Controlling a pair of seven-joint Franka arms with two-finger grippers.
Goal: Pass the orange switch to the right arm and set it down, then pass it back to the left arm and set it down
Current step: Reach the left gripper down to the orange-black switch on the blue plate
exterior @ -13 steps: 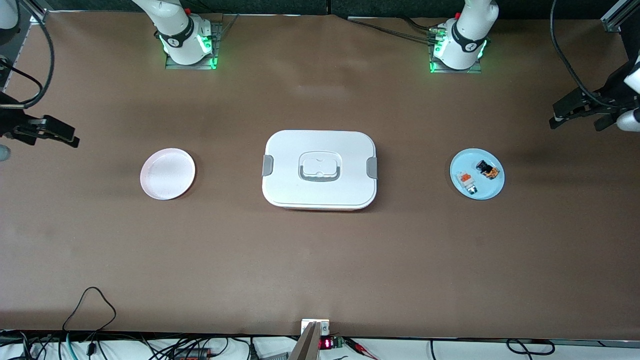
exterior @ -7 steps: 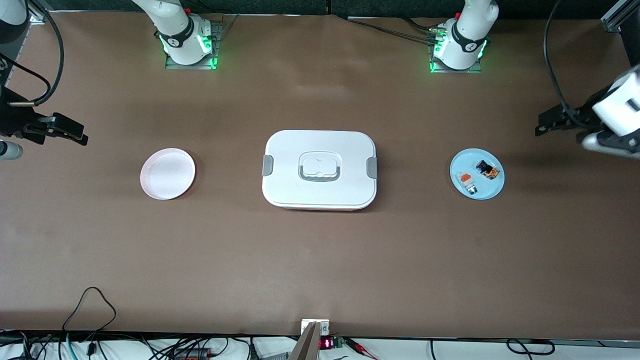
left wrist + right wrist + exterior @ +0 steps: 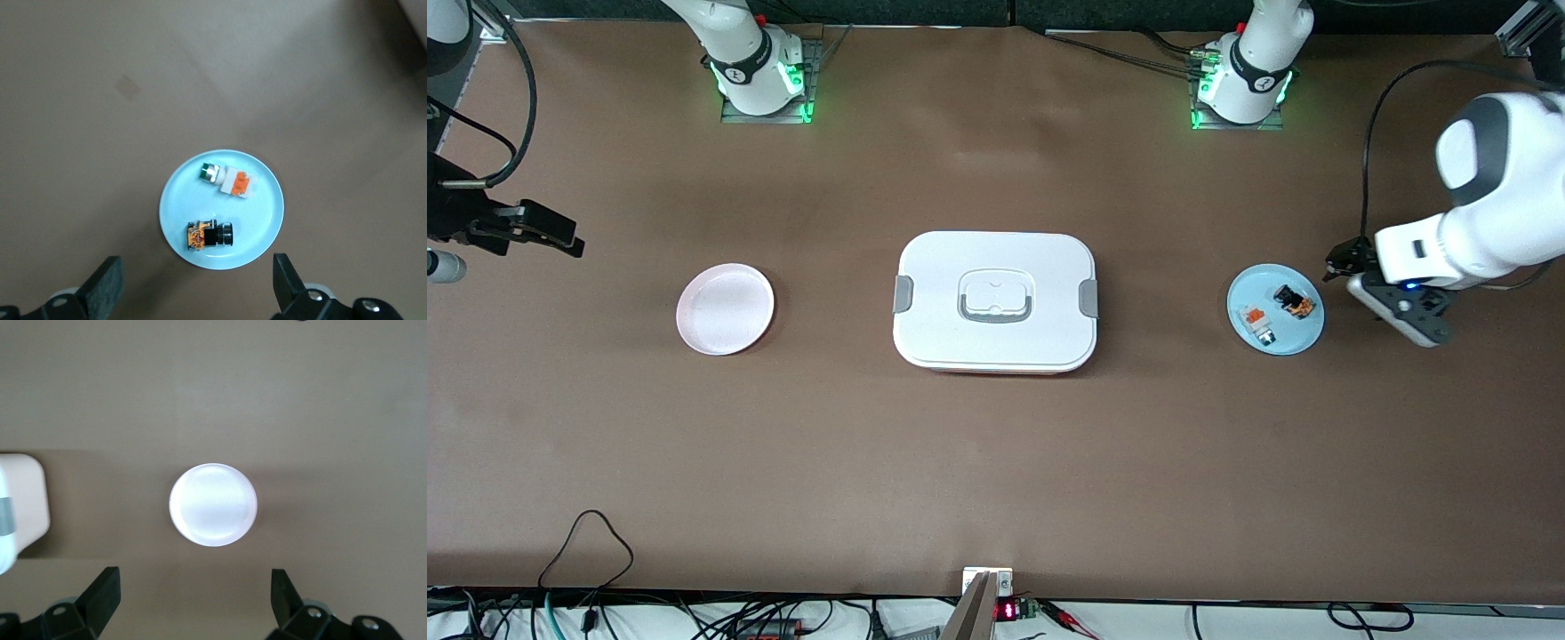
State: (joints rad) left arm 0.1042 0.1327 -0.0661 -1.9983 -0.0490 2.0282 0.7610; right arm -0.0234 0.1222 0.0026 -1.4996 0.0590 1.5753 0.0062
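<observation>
The orange switch lies on a light blue plate toward the left arm's end of the table. In the left wrist view the switch lies on that plate, with its black round end pointing along the plate. My left gripper hangs open and empty over the table beside the plate; in its wrist view the plate's rim sits just ahead of the fingers. My right gripper is open and empty over the right arm's end of the table. The white box stands mid-table between the plates.
A white-and-grey component with an orange patch shares the blue plate. A pale pink plate lies toward the right arm's end, also in the right wrist view, where the box's corner shows. Cables lie along the table's near edge.
My left arm has swung in from the table's end toward the blue plate, bringing its gripper beside the plate. My right gripper shifted slightly toward the pink plate, then held still.
</observation>
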